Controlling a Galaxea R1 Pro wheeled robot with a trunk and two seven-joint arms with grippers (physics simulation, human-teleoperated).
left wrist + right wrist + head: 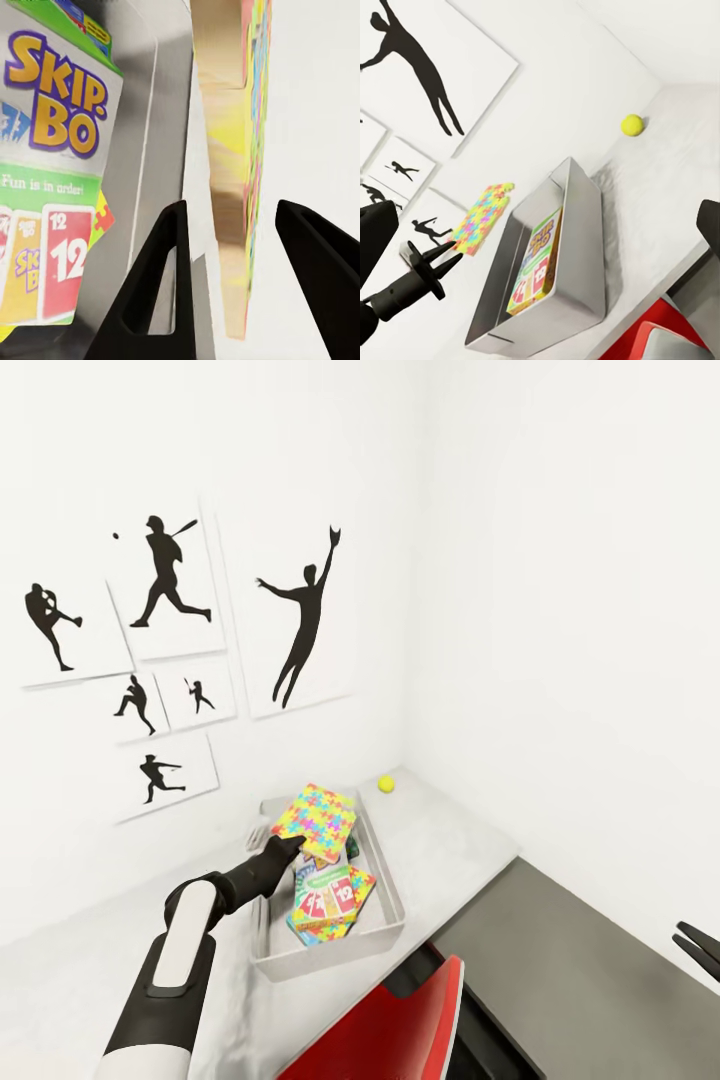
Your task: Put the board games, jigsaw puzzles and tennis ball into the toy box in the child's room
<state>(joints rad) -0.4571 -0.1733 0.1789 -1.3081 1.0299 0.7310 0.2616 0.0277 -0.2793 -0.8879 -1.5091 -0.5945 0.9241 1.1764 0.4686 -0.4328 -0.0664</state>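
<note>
A multicoloured jigsaw puzzle [316, 821] hangs tilted over the far left corner of the grey toy box [388, 920]. My left gripper [290, 847] is open just under it. In the left wrist view the puzzle [236, 172] stands edge-on between the black fingers [157, 300], with a gap on each side. A green Skip-Bo board game [333, 895] lies in the box, with colourful puzzle pieces peeking from beneath it [105, 217]. The yellow tennis ball [386, 784] sits on the table behind the box. My right gripper [697, 947] is open at the far right, clear of everything.
The grey table [460, 840] fits into a white corner, with baseball silhouette pictures [300, 620] on the left wall. A red chair [400, 1020] stands at the table's near edge. Dark grey floor [570, 970] lies to the right.
</note>
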